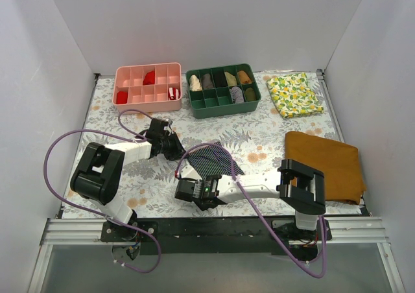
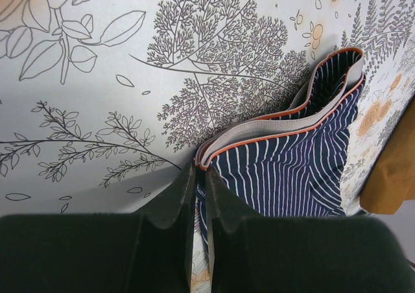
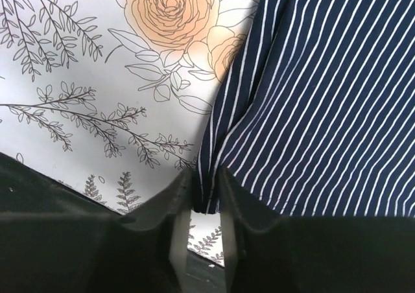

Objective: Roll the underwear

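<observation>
The underwear (image 1: 211, 159) lies in front of the green tray (image 1: 227, 111). My left end effector (image 2: 201, 196) pinches its waistband corner, my right end effector (image 3: 206, 202) its hem; thin bites may slip, skewing the roll.

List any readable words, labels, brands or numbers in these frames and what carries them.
None readable in any view.
The underwear shows only stripes; its waistband is plain grey with orange edging.
The pink tray, green tray, lemon cloth and brown cloth show no lettering.
</observation>
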